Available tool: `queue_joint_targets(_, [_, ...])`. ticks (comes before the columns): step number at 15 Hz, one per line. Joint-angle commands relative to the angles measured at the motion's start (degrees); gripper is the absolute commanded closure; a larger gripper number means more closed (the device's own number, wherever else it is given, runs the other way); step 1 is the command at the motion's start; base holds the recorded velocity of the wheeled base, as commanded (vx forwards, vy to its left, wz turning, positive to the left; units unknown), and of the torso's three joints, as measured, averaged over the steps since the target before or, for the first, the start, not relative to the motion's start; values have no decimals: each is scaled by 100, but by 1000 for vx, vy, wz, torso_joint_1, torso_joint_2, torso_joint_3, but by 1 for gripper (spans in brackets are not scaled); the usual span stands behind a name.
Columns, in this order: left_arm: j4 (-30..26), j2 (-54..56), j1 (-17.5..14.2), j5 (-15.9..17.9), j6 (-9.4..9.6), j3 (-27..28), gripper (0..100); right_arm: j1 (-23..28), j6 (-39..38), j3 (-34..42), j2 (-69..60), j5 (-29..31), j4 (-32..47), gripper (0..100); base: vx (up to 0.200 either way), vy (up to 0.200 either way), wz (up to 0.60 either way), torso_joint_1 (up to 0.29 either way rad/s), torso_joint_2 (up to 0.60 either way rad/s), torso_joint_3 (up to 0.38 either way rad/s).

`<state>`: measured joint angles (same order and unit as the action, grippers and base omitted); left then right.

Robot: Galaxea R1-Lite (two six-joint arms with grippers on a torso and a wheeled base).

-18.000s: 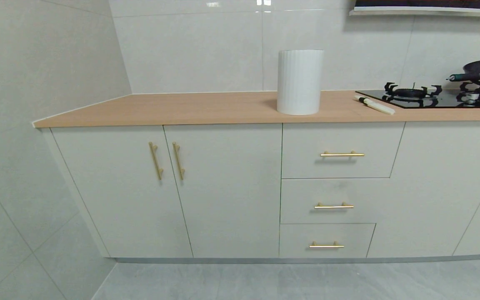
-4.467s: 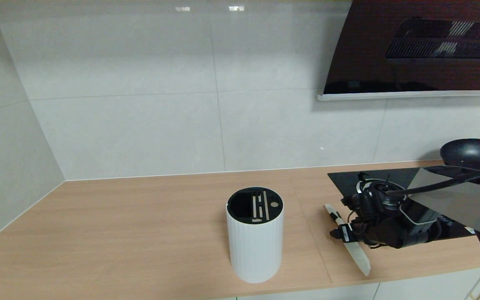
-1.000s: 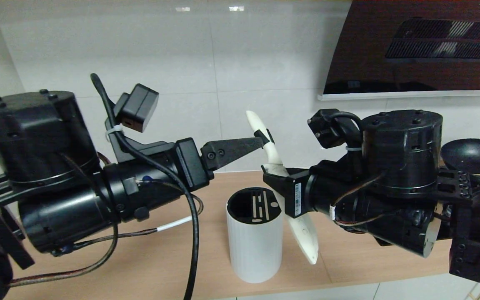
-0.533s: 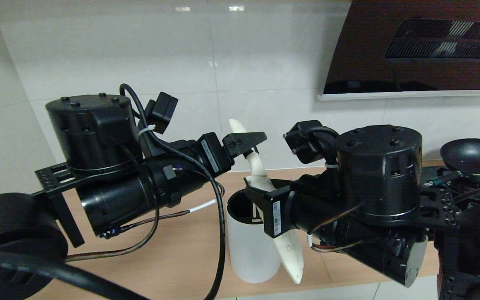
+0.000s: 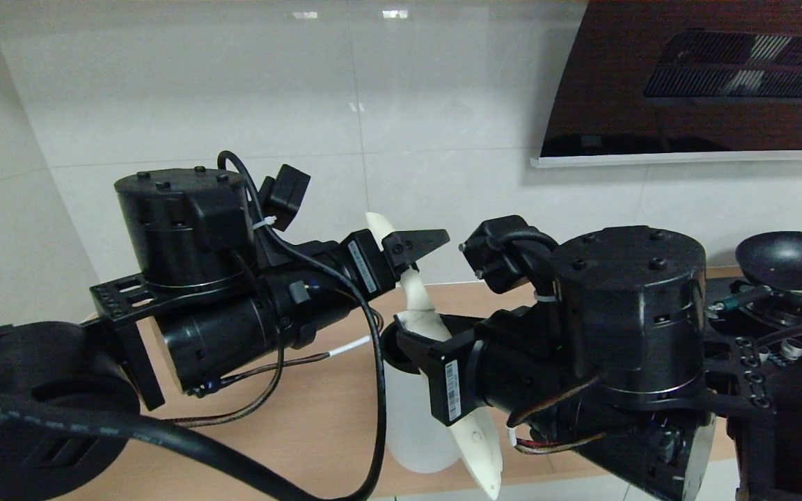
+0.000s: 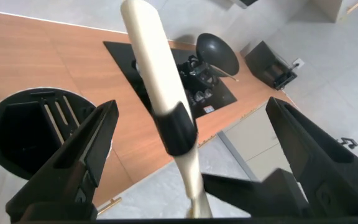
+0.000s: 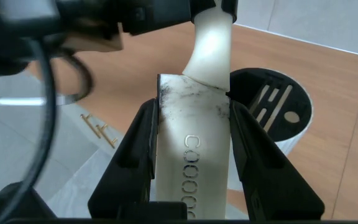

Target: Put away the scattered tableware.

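Observation:
A cream knife (image 5: 411, 292) with a black band on its handle stands nearly upright above the counter. My right gripper (image 5: 423, 332) is shut on its blade (image 7: 191, 149), handle end up. My left gripper (image 5: 420, 252) is open, its fingers (image 6: 89, 152) apart on either side of the handle (image 6: 157, 81) without touching it. The white ribbed holder (image 5: 411, 431) with a black slotted top (image 7: 278, 102) stands on the counter just behind and below the knife, and its opening (image 6: 23, 130) lies beside the handle.
The wooden counter (image 5: 289, 403) runs left to the tiled corner wall. A black stove with a dark pan (image 5: 787, 257) sits at the right, under a range hood (image 5: 693, 76). Cabinet fronts and the floor lie beyond the counter's front edge (image 6: 166, 168).
Both arms have moved up, carrying the knife higher and nearer the holder. The left gripper has stayed by the handle's top.

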<state>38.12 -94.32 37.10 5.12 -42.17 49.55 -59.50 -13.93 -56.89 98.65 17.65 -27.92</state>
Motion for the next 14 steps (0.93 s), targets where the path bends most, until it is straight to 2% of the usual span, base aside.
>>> queue_joint_targets(1, [2, 1, -1, -2, -2, 2, 0, -61, 5, 47, -91, -7, -3, 100, 0, 0, 0, 0, 0, 0])
queue_joint_targets(3, [2, 1, -1, -11, -2, 2, 0, -61, 5, 47, -126, -7, -3, 100, 0, 0, 0, 0, 0, 0])
queue_joint_targets(4, [2, 1, -1, -37, -2, 2, 100, -61, 5, 56, -126, -7, -3, 100, 0, 0, 0, 0, 0, 0])
queue_joint_targets(14, [-6, 1, 8, -20, 7, -7, 100, -53, -4, 56, -135, -7, -12, 100, 0, 0, 0, 0, 0, 0])
